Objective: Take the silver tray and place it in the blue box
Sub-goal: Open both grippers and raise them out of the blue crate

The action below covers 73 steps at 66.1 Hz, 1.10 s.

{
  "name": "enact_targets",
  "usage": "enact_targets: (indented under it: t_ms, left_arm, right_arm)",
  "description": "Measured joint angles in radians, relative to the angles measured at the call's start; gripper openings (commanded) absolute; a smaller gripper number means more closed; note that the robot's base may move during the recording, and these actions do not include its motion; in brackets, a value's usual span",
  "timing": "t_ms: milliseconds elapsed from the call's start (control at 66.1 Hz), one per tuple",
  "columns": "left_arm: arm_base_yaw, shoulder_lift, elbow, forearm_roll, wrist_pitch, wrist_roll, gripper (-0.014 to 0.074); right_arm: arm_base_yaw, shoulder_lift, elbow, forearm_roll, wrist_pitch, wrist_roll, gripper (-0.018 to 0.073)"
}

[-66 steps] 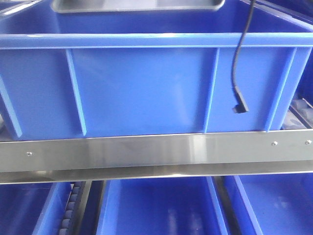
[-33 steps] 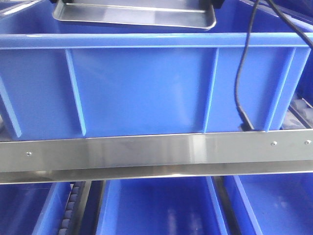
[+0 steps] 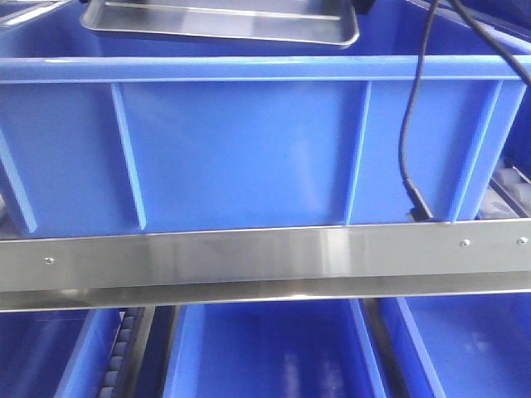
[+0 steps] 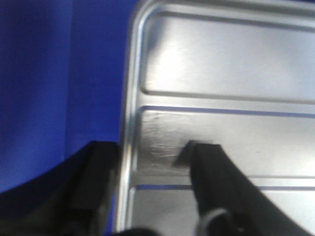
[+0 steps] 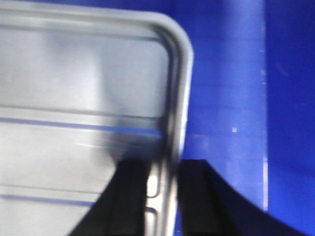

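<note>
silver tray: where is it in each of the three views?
Front: the shallow rectangular silver metal tray sits top centre, above the near rim of the bright-blue plastic box.
Left wrist: fills the right side.
Right wrist: fills the left side.
Shared landmark: the blue box.

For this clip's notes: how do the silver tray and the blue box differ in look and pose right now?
The silver tray is shiny bare metal; the blue box is matte bright-blue plastic. The tray is shallow with a low rim and long ridges; the box is deep with ribbed walls. The tray is narrower than the box. The tray is held at both short edges by the left gripper and right gripper, above the box's rim; the box rests on a metal rail. Both are rectangular.
</note>
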Motion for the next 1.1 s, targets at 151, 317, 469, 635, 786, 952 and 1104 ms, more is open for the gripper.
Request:
enact_targets:
  t_ms: [151, 317, 469, 635, 786, 952, 1104]
  left_arm:
    - [-0.002, 0.002, -0.002, 0.012, -0.025, -0.006, 0.0349]
    - [0.004, 0.002, -0.002, 0.006, -0.045, -0.008, 0.0349]
    - [0.020, 0.005, -0.002, 0.006, -0.050, -0.008, 0.0349]
    - [0.032, 0.005, -0.002, 0.010, -0.050, -0.008, 0.0298]
    - [0.032, 0.005, -0.002, 0.005, -0.050, -0.008, 0.0046]
    - [0.032, 0.005, -0.002, 0.003, -0.054, -0.008, -0.0006]
    - [0.032, 0.005, -0.002, 0.002, -0.052, 0.003, -0.0005]
  right_arm:
    - [-0.011, 0.000, -0.002, 0.035, 0.000, -0.003, 0.0399]
    - [-0.041, 0.000, -0.004, 0.059, 0.000, -0.005, 0.0399]
    - [-0.049, 0.000, -0.006, 0.061, -0.006, -0.006, 0.0399]
    - [-0.049, 0.000, -0.008, 0.061, -0.012, -0.006, 0.0370]
    - [-0.049, 0.000, -0.008, 0.065, -0.012, -0.006, 0.0144]
    - [-0.049, 0.000, -0.008, 0.070, -0.013, -0.006, 0.0057]
    - [-0.049, 0.000, -0.008, 0.101, -0.014, -0.023, 0.0057]
